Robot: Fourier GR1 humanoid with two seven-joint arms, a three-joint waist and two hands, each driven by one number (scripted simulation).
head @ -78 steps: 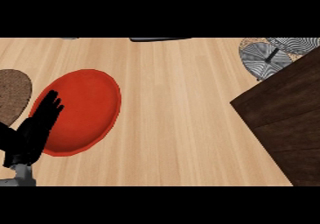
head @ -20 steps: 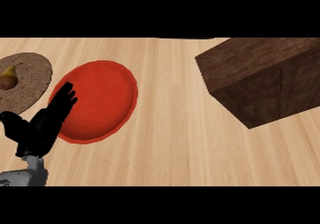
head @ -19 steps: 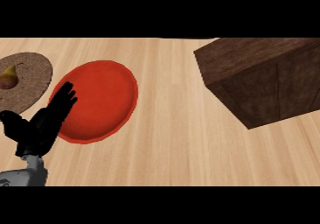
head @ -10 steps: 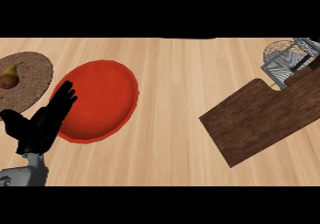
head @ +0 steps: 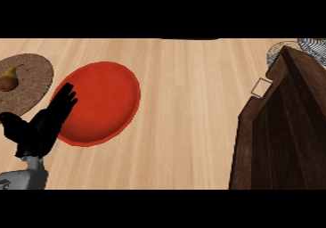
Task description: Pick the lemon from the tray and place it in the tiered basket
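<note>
No lemon shows in the head view. A large dark wooden slab [head: 284,133], seemingly the tray, fills the right side and stands steeply tilted, close to the view. Behind its upper end, at the top right corner, a piece of the grey wire tiered basket [head: 317,46] peeks out. My left hand [head: 44,127] is open at the lower left, its straight fingers lying over the left rim of a red plate [head: 106,100]. It holds nothing. My right hand does not show.
A round brown woven mat [head: 30,71] at the far left carries a pear [head: 6,81]. A small thin handle loop sits at the slab's left edge. Light wooden counter [head: 185,116] lies between the red plate and the slab.
The dark wooden slab has swung round and now stands tall along the right edge, covering more of the basket. My left hand has stayed over the red plate's rim.
</note>
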